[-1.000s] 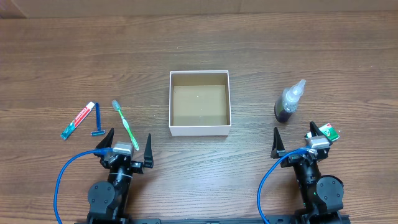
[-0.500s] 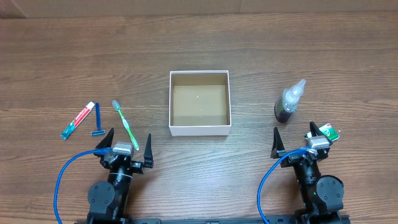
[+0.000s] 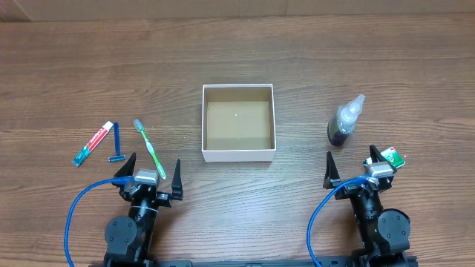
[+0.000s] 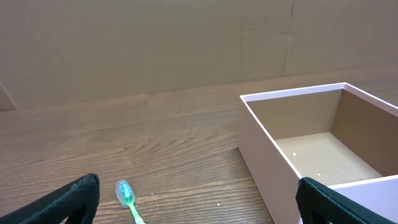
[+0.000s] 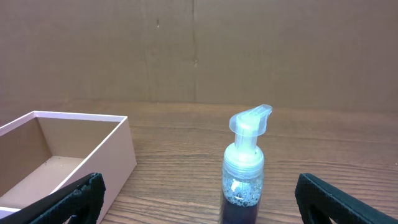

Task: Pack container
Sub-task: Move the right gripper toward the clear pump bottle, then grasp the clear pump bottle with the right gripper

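Container (image 3: 238,156) mid-table; left end effector (image 3: 154,165) spread apart beside toothbrush (image 3: 150,147); right end effector (image 3: 350,157) spread apart near bottle (image 3: 345,122).

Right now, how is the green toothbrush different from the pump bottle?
The toothbrush lies flat on the table, left of the container; the bottle stands upright to the container's right. The toothbrush is thin and green; the bottle is stout and clear, with dark liquid inside and a pump top. Both sit on the wood outside the container.
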{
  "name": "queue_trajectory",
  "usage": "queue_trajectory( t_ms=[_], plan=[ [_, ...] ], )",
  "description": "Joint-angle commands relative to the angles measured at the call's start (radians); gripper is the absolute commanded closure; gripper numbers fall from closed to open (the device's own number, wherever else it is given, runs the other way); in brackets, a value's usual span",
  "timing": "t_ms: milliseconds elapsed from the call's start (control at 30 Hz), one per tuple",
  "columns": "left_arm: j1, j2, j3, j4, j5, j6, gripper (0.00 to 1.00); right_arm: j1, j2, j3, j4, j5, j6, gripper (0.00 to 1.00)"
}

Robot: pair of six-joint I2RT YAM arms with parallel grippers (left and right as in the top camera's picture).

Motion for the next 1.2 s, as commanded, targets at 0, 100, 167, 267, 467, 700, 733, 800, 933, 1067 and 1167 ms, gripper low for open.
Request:
queue_trajectory(
  t_ms=[0,100,167,267,467,700,733,800,933,1067,1167],
  plan=[
    [-0.007,-0.008,-0.005,0.006,0.007,0.015,0.0,-0.004,-0.007,-0.01,0.014,-0.005,-0.001,0.0],
    [-0.007,-0.008,-0.005,0.002,0.01,0.015,0.0,-0.004,-0.007,-0.01,0.01,-0.005,-0.001,0.0],
    [-0.007,-0.008,-0.005,0.002,0.01,0.015,0.0,-0.004,-0.007,-0.01,0.01,-0.009,-0.001,0.0],
    [-0.007,-0.008,-0.005,0.002,0.01,0.013,0.0,-0.004,-0.007,-0.01,0.01,-0.032,0.0,0.0],
    [-0.007,-0.008,0.077,-0.095,0.009,-0.095,0.0,-0.004,-0.006,0.031,-0.004,-0.014,0.135,0.0],
    [-0.007,0.197,0.438,-0.307,0.006,-0.094,0.0,-0.004,0.24,0.313,-0.123,0.037,0.134,0.0],
    [-0.007,0.259,0.497,-0.346,0.006,-0.093,0.0,-0.004,0.313,0.369,-0.145,0.037,0.134,0.0],
    [-0.007,0.406,0.627,-0.432,0.006,-0.093,0.0,-0.004,0.509,0.523,-0.221,0.037,0.134,0.0],
    [-0.007,0.667,0.887,-0.668,0.017,-0.093,0.0,-0.01,0.858,0.823,-0.414,0.032,0.135,0.0],
    [-0.007,0.785,0.995,-0.766,0.018,-0.094,0.0,-0.014,1.038,1.013,-0.522,-0.007,0.135,0.0],
    [-0.007,0.795,0.994,-0.766,0.022,-0.094,0.0,-0.04,1.049,1.026,-0.525,0.048,0.185,0.0]
  ],
)
